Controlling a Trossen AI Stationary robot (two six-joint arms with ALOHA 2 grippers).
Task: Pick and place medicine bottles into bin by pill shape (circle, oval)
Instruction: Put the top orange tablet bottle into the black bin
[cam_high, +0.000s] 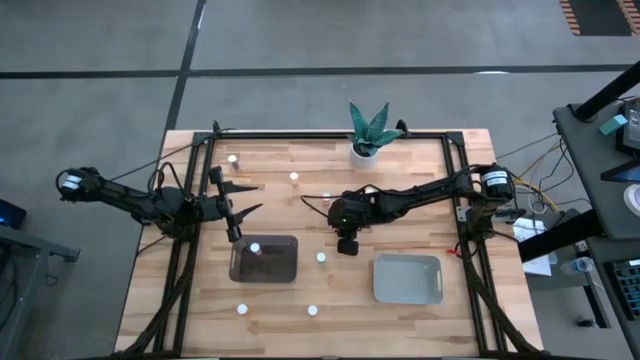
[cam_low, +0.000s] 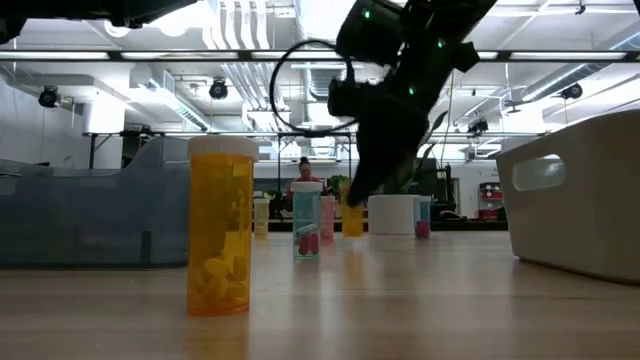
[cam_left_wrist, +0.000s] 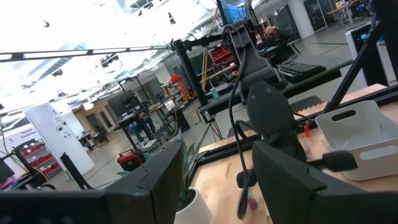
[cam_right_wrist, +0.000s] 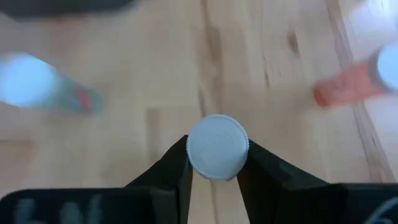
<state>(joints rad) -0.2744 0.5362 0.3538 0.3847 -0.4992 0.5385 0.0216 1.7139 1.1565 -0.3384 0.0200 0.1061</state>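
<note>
Gripping a white-capped medicine bottle (cam_right_wrist: 217, 147) between the fingers of the right tool (cam_right_wrist: 217, 163), over the bench (cam_high: 420, 170) centre. Best keeping it upright while carrying toward the dark bin just beyond. Left tool (cam_high: 236, 212) waiting partly open above the dark bin (cam_high: 264, 259). No readable writing.

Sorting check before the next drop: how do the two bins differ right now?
The dark bin is smoky and see-through; the grey-green bin is pale and opaque. The dark bin holds one white-capped bottle; the grey-green bin shows none. Both are shallow, round-cornered rectangles of similar size.
</note>
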